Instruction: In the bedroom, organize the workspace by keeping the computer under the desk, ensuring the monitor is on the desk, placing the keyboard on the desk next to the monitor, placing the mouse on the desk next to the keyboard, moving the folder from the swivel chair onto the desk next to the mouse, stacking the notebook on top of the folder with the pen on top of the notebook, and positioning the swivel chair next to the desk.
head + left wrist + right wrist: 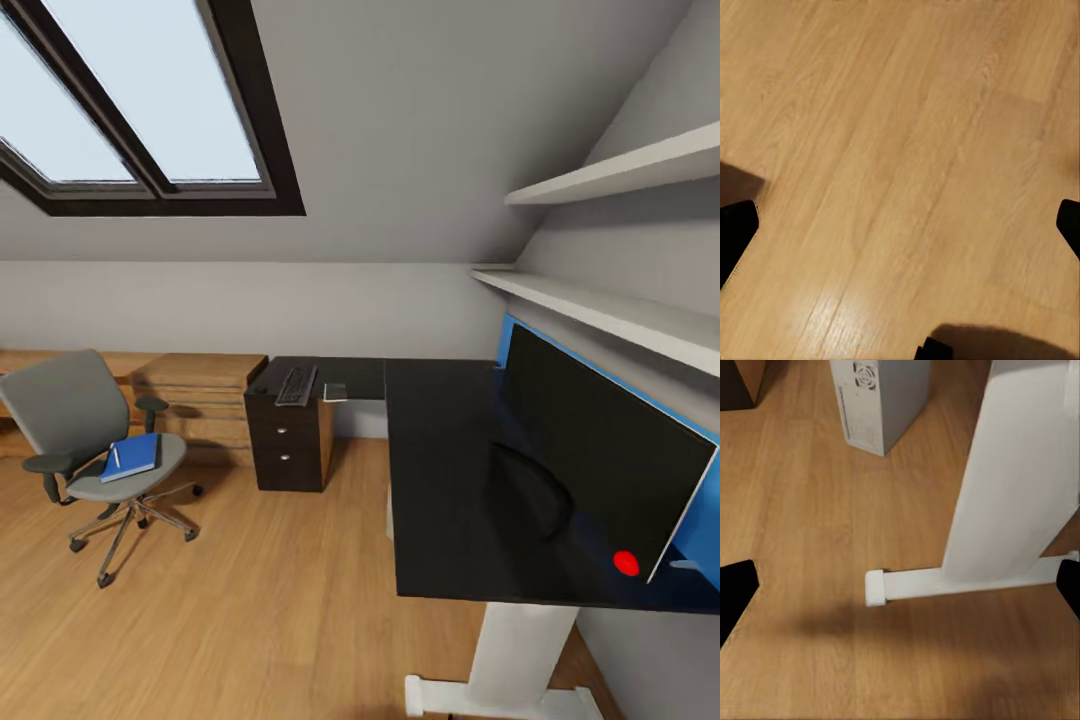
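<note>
While both grippers hang open and empty over the floor (900,150), the folder (132,456) lies on the chair (75,420), far left of the desk (450,480), nearer the left arm.

Bright skylight (130,100) daylight, soft shadows, sharp renders.

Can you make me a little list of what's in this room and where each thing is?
room: attic bedroom with a skylight and wood floor
desk: black top, white leg
monitor: standing on the desk
keyboard: on the desk's far end, above the drawers
swivel chair: on the floor, apart from the desk
folder: blue, lying on the chair seat
pen: white, on the folder
computer: grey tower on the floor near the desk leg
left gripper: open over bare floor
right gripper: open
</note>
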Available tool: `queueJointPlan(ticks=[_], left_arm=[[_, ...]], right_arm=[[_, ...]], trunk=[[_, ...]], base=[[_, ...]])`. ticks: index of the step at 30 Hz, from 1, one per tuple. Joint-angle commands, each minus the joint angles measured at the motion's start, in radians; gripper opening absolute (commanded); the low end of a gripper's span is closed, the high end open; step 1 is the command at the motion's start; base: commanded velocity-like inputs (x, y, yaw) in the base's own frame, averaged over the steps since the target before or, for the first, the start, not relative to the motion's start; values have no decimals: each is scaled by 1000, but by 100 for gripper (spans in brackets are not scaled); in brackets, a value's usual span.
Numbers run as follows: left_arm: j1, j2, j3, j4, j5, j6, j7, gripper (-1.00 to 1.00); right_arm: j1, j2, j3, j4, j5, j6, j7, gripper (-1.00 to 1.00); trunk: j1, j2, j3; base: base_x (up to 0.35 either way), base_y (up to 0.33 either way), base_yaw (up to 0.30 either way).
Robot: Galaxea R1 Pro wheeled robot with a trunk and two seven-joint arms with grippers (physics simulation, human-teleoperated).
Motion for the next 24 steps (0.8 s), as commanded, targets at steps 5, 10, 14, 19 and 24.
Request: queueJointPlan(ticks=[5, 10, 14, 19, 24], left_arm=[[0, 1, -2, -1, 11, -4, 2, 100], [0, 0, -2, 0, 11, -4, 2, 100], [0, -2, -5, 18, 11, -4, 2, 100], [0, -3, -5, 37, 10, -4, 2, 100], [0, -6, -5, 42, 10, -4, 2, 100]], right_arm=[[0, 10, -2, 3, 2, -4, 2, 100], [-1, 11, -2, 4, 2, -3, 2, 100], [-1, 11, 0, 28, 6, -2, 2, 100], [0, 11, -1, 29, 7, -2, 3, 100], [-1, 7, -1, 29, 7, -2, 4, 100]], trunk=[[1, -1, -5], [1, -1, -10], [1, -1, -15], [1, -1, -17], [1, -1, -17]], base=[[187, 300, 191], [183, 302, 215], [281, 212, 163], [311, 163, 42], [316, 169, 5]])
